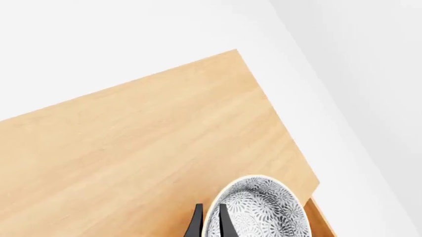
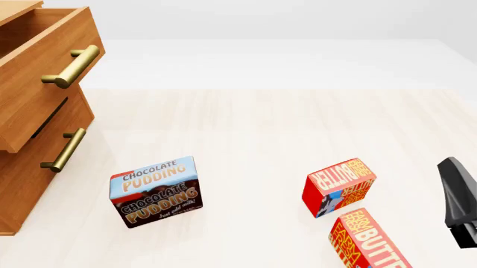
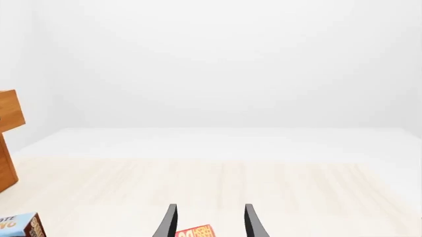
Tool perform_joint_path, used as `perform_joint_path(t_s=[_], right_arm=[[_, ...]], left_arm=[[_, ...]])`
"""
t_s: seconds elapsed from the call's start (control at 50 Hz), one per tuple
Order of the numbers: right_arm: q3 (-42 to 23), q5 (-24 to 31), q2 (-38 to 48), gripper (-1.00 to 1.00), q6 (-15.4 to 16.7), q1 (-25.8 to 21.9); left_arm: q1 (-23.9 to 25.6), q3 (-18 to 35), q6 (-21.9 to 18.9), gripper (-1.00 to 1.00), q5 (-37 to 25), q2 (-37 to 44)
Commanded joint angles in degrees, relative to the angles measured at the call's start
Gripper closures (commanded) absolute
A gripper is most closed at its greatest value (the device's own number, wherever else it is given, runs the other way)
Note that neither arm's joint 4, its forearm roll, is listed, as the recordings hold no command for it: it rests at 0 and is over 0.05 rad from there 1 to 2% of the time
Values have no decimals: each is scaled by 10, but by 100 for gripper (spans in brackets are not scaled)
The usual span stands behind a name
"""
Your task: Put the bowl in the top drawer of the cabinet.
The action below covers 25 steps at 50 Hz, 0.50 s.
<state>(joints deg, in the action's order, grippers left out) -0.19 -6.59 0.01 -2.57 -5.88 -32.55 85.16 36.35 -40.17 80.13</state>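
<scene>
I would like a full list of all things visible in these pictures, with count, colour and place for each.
cabinet: one, warm brown wood, far left of the table.
top drawer: one, brown with brass bar handle, pulled out.
lower drawer: one, brown with brass handle, under the top one.
bowl: one, grey-and-white patterned, rim between the left gripper's fingers, above the cabinet's top.
chocolate pudding box: one, blue and brown, near the cabinet.
butter boxes: two, red and yellow, front right.
table: one, pale wood.
left gripper: black, holding the bowl.
right gripper: black, open, over a butter box.
</scene>
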Motion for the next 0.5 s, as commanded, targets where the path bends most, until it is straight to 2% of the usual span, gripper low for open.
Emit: perform_joint_path(t_s=[0.02,0.14,0.16,0.5], right_arm=[[0,-1,0,-100,-1,2],[0,-1,0,-100,0,3],[0,-1,0,-100,0,3],[0,-3,0,-100,-1,2]], left_arm=[[8,-8,2,100,10,-4],[13,-12,6,100,13,-8],[13,-11,8,-100,12,-7],[24,-13,0,-100,8,-20]])
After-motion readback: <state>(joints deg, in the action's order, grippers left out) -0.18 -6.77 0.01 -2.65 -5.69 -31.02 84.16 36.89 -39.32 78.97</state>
